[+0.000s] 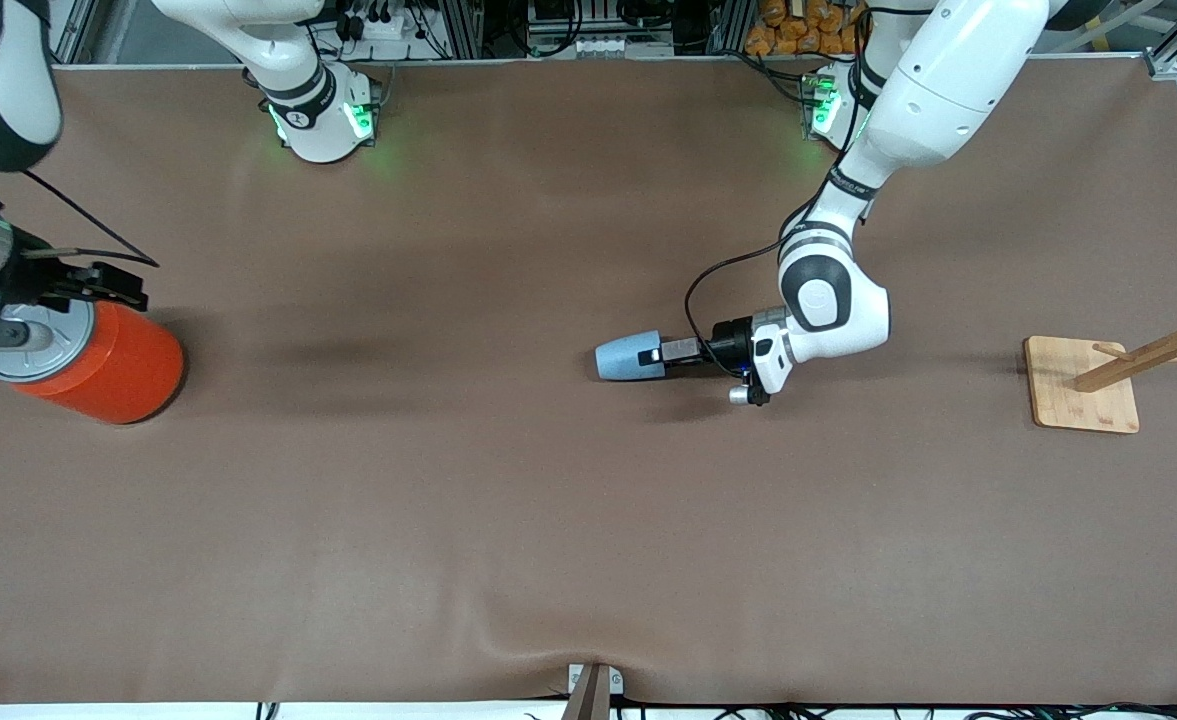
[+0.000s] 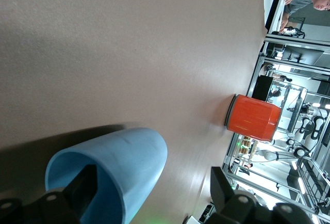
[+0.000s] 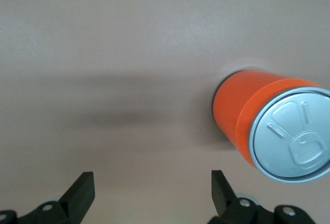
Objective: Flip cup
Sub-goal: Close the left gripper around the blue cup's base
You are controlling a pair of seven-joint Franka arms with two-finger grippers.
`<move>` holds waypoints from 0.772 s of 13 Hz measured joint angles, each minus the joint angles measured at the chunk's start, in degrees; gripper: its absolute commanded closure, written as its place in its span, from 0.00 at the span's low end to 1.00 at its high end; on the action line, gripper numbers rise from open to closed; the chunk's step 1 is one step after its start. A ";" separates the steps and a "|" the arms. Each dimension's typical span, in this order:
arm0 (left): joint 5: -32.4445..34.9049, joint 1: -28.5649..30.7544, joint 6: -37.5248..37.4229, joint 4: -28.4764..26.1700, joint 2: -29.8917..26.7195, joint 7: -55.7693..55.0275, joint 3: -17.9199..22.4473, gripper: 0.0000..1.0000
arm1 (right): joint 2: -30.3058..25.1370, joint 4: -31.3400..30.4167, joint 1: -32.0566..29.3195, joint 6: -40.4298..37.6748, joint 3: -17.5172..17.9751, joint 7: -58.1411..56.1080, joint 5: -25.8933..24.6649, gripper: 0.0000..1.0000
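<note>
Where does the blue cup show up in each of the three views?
Front view: cup on its side mid-table, at the left gripper.
Left wrist view: cup close up, one finger inside its mouth.
Right wrist view: not in it.
Shared landmark: orange can.

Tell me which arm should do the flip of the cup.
Left. The left gripper is already at the cup, which lies on its side mid-table, with one finger inside the rim. The right gripper is open over the can at the right arm's end of the table.
</note>
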 measured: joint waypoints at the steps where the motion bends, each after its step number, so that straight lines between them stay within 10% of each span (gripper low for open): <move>1: -0.08 -0.29 0.00 0.02 0.12 0.00 -0.03 0.49 | -0.26 1.69 0.61 -1.34 0.01 0.06 0.10 0.00; 4: -0.36 -0.67 0.02 -0.06 0.30 0.01 -0.03 1.00 | -0.11 7.38 4.29 -4.35 0.14 2.70 0.11 0.00; 10: -0.97 -0.33 -0.67 0.10 0.35 0.78 -0.13 1.00 | -0.16 12.86 3.75 -13.57 -0.37 -0.08 0.06 0.00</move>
